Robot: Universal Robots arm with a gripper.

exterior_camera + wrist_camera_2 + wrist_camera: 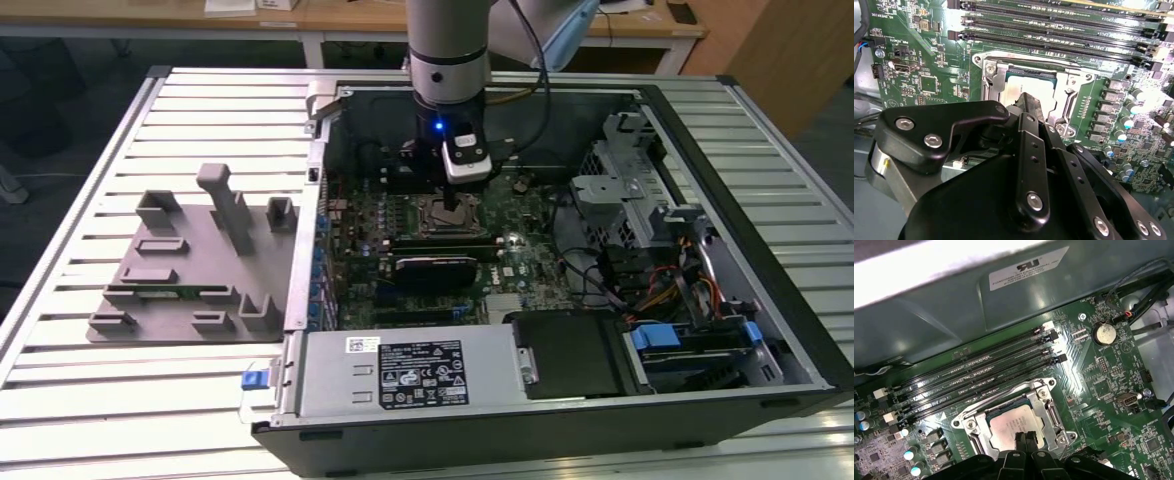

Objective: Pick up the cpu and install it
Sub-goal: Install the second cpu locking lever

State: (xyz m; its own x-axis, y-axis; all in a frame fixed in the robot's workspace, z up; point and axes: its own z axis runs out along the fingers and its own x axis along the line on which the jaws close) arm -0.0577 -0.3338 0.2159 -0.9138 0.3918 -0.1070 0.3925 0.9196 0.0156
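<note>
The claw (pixel 1025 438), fingers together, hangs above the cpu (pixel 1011 426) (seated in its socket (pixel 970 424)).

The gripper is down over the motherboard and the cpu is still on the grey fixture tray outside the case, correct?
Not quite. The gripper is down over the motherboard, but the cpu is not on the grey fixture tray. Both wrist views show it lying inside the metal-framed socket, right under the gripper's tips.
</note>
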